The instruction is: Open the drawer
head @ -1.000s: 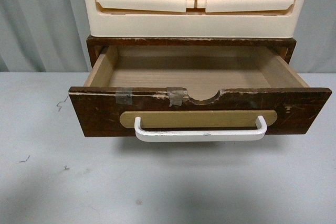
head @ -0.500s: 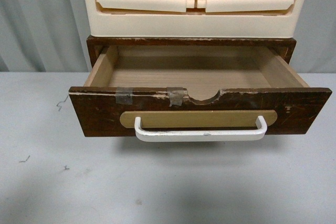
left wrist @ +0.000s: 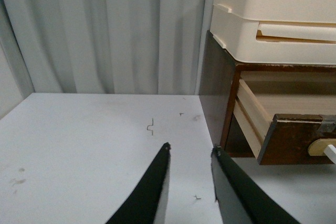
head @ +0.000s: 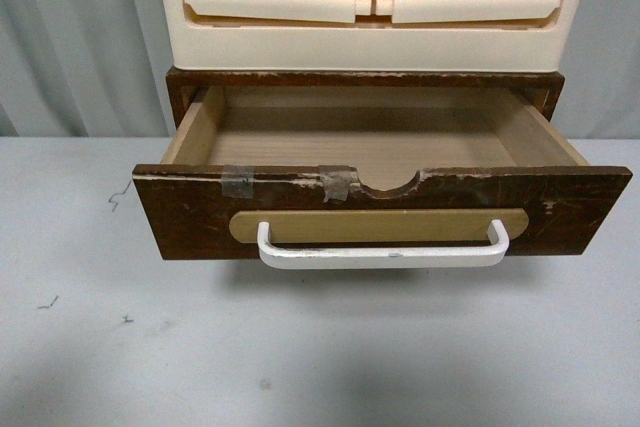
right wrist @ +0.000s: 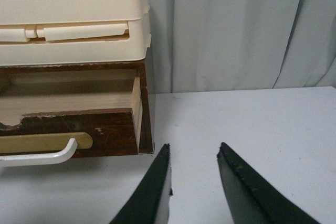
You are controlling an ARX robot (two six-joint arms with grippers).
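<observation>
The drawer (head: 190,212) is a wide, worn dark-brown wooden one, pulled far out of its cabinet, its pale inside bare. It has a white bar handle (head: 383,257) on a tan oval plate and a taped top edge with a half-round notch. It also shows in the left wrist view (left wrist: 294,140) and the right wrist view (right wrist: 110,129). Neither gripper shows in the front view. My left gripper (left wrist: 190,150) is open and empty above the table, off the drawer's left side. My right gripper (right wrist: 193,150) is open and empty, off its right corner.
Cream plastic drawers (head: 370,32) stand stacked on the brown cabinet (head: 365,78). The grey table (head: 320,357) carries small dark marks at the left. A pale pleated curtain (left wrist: 105,30) hangs behind.
</observation>
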